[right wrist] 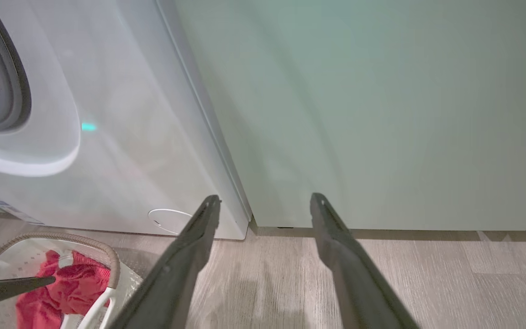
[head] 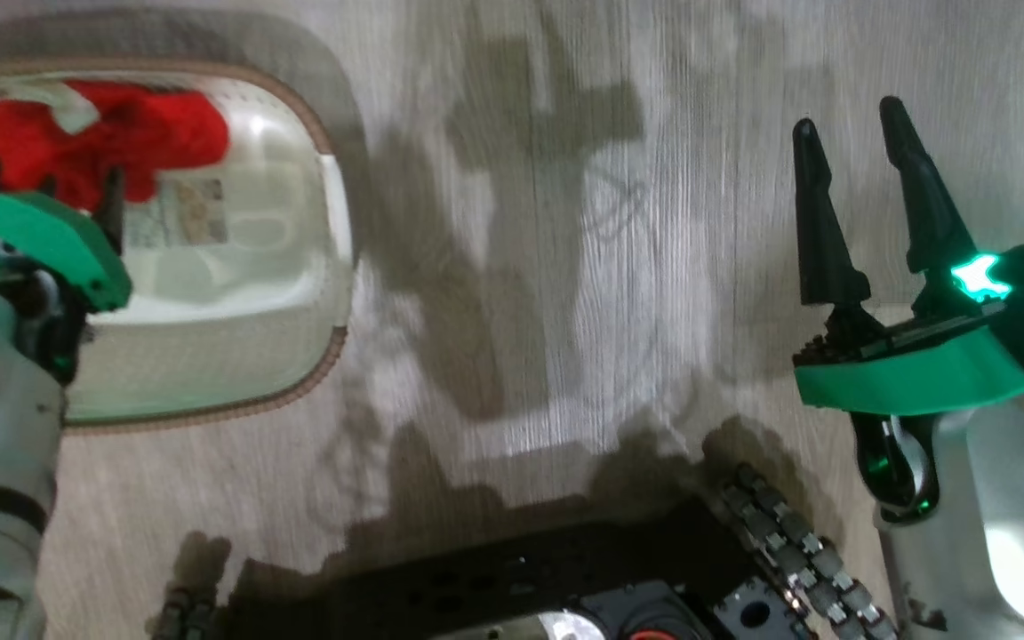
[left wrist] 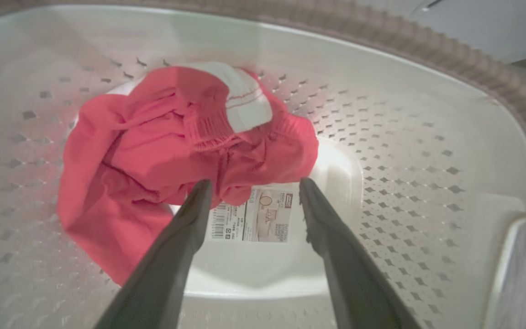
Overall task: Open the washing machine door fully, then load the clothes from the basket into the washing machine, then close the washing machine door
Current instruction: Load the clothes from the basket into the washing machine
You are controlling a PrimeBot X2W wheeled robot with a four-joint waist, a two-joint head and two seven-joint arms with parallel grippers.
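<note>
Step in hand: loading, I judge; I am at the pick from the basket (left wrist: pixel 427 160), and no garment is in my grip yet
Left claw (left wrist: pixel 256 183): spread wide and empty, reaching down inside the basket
Clothes (left wrist: pixel 171 151): a bunched red heap on the basket's floor just ahead of my left claw's tips; its near edge meets one tip, and most of it lies off to that finger's side
Label (left wrist: pixel 256 219): flat on the basket's floor, between my two fingers
Right claw (right wrist: pixel 265 197): also spread wide and empty, well apart from the basket, pointing at the low front where the washing machine (right wrist: pixel 130 137) meets the pale green cabinet (right wrist: pixel 381 114)
Door: I cannot see it; the grey gasket (right wrist: pixel 16 91) lies bare, so I judge the opening done
Next move: shift the left claw toward the heap, sink until the thick folds sit between the fingers, close firmly, then lift clear of the rim
</note>
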